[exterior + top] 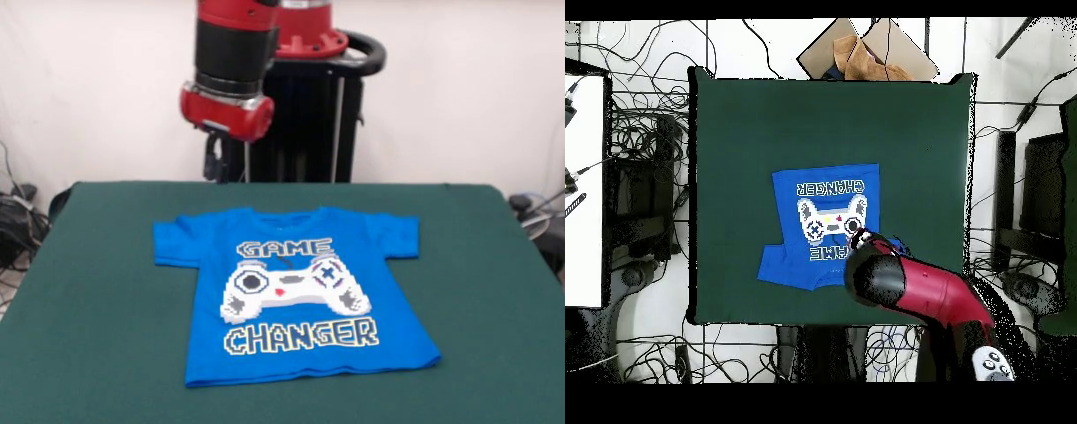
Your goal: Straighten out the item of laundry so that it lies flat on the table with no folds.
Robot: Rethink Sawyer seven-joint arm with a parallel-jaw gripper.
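Below my claw (214, 161): T-shirt (296, 296) spread print-up mid table (494, 265).
Shirt looks flat, sleeves out, hem w/ slight ripple, so I judge task approx done. I hover above the collar edge, off the cloth; can't tell claw state.

One blue T-shirt (300, 296), one green table (494, 291), one red arm (920, 290).
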